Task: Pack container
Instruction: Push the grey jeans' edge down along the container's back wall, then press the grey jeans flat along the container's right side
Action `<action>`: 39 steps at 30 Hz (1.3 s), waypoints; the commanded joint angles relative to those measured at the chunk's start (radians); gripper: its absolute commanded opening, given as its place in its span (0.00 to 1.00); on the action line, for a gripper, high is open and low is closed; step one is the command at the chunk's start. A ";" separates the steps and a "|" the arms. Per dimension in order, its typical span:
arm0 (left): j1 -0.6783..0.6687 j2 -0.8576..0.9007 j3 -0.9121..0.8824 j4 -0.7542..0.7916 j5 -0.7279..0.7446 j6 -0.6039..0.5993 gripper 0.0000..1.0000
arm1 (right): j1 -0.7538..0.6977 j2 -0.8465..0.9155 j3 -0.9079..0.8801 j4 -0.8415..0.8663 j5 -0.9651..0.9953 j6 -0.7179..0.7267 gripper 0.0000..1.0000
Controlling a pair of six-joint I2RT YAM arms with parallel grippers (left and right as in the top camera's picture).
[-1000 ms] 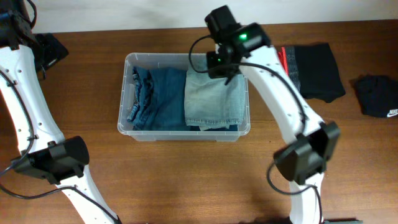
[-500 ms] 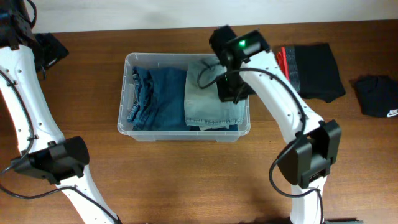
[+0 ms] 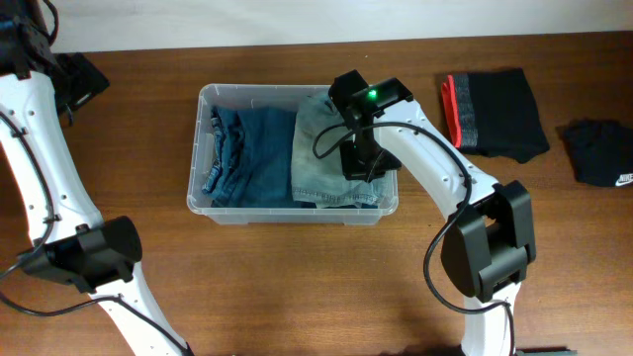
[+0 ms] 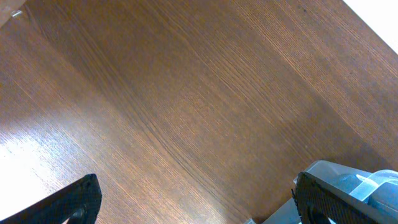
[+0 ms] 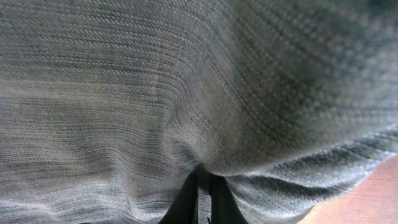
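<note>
The container (image 3: 202, 148), a clear plastic bin, stands mid-table holding folded dark blue jeans (image 3: 247, 153) on its left and folded light denim (image 3: 316, 163) on its right. My right gripper (image 3: 358, 158) is down inside the bin's right part. Its shut black fingers (image 5: 186, 202) press into the light denim (image 5: 186, 81), which fills the right wrist view and dents around the tips. My left gripper (image 3: 84, 79) hovers at the far left of the table, open and empty over bare wood (image 4: 186, 93). A corner of the container (image 4: 376, 183) shows behind its right finger (image 4: 320, 199).
A folded black garment with a red and grey band (image 3: 499, 109) lies right of the bin. Another black garment with a white logo (image 3: 601, 150) sits at the table's right edge.
My right gripper has come forward from the bin's back rim and gone down onto the light denim, staying shut. The left arm has not moved.
</note>
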 commanded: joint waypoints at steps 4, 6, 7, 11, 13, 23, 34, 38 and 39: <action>0.003 -0.016 -0.006 -0.001 -0.004 -0.005 0.99 | -0.005 -0.016 0.137 -0.024 0.126 0.013 0.04; 0.003 -0.016 -0.006 -0.001 -0.004 -0.005 0.99 | -0.006 -0.019 0.208 -0.040 0.154 0.004 0.04; 0.003 -0.016 -0.006 -0.001 -0.004 -0.005 0.99 | -0.010 -0.019 0.249 -0.047 0.164 0.003 0.05; 0.003 -0.016 -0.006 -0.001 -0.004 -0.005 0.99 | -0.035 -0.019 0.322 -0.005 0.166 0.003 0.09; 0.003 -0.016 -0.006 -0.001 -0.004 -0.005 0.99 | -0.056 -0.018 0.322 0.023 0.166 0.003 0.09; 0.003 -0.016 -0.006 -0.001 -0.004 -0.005 0.99 | -0.130 0.062 0.315 0.130 0.045 -0.035 0.04; 0.003 -0.016 -0.006 -0.001 -0.004 -0.005 0.99 | -0.127 0.135 0.312 0.154 0.003 -0.046 0.04; 0.003 -0.016 -0.006 -0.001 -0.004 -0.005 0.99 | -0.127 0.174 0.311 0.147 0.002 -0.046 0.04; 0.003 -0.016 -0.006 -0.001 -0.004 -0.005 0.99 | -0.127 0.184 0.311 0.145 -0.001 -0.046 0.04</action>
